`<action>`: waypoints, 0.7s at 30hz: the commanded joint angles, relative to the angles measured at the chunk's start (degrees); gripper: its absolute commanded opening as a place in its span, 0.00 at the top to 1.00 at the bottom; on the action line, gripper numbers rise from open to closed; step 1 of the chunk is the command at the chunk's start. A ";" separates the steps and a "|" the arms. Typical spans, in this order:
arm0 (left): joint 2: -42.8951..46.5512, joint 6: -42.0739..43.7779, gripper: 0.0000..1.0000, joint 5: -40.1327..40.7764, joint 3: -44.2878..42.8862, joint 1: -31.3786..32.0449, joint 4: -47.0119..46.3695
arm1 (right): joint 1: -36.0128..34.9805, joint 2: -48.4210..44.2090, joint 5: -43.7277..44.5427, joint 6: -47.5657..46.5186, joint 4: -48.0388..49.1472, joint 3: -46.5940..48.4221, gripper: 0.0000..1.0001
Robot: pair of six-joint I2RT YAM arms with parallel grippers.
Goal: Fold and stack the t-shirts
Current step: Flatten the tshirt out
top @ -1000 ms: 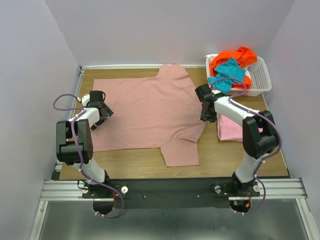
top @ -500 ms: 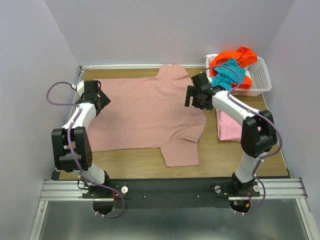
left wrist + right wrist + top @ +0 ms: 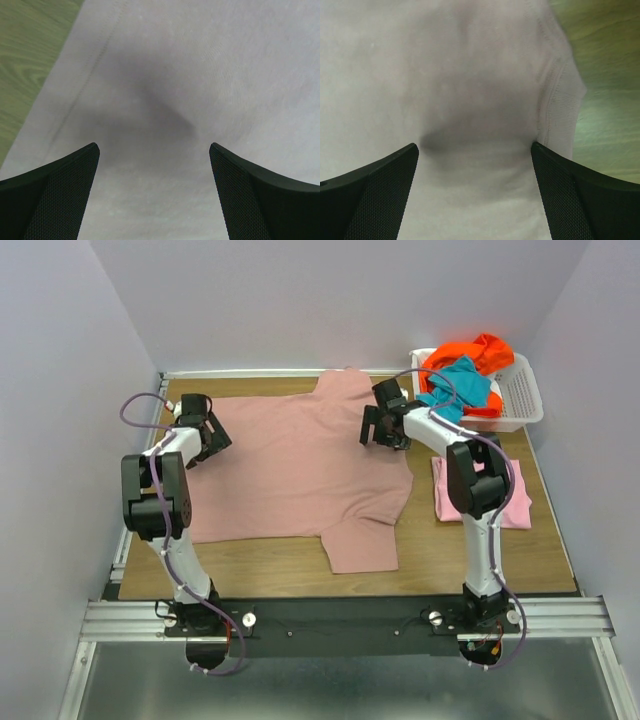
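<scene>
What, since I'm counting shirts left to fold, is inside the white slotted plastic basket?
A crumpled orange cotton t-shirt and a teal cotton t-shirt fill part of the basket; anything beneath them is hidden.

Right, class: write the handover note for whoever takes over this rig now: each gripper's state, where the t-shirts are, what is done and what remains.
Left gripper: open, empty, low over the left edge of the mauve shirt.
Right gripper: open, empty, over that shirt's ribbed right edge.
Shirts: mauve one spread flat mid-table, unfolded; light pink shirt folded at the right; orange shirt and teal shirt heaped in the white basket.
Done: one shirt folded.
Left: fold the mauve, orange and teal shirts, then stack all.
</scene>
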State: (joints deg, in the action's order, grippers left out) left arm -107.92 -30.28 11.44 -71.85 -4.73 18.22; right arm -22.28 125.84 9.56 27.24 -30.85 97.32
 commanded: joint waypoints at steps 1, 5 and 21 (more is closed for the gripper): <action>-2.73 2.15 0.01 -4.32 -3.89 0.60 -0.29 | 2.85 3.17 -0.42 -0.26 0.18 1.91 0.00; -7.73 2.77 0.01 -6.78 -7.85 1.22 0.15 | 3.82 5.99 0.72 -0.44 0.18 3.75 0.00; -8.55 0.67 0.01 -3.81 -19.13 2.09 7.36 | 6.20 0.84 -11.30 -7.38 0.35 9.56 0.00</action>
State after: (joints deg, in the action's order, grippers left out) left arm -121.58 -28.53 6.44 -91.50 -3.01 22.50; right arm -16.38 131.85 4.58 23.53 -29.65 106.65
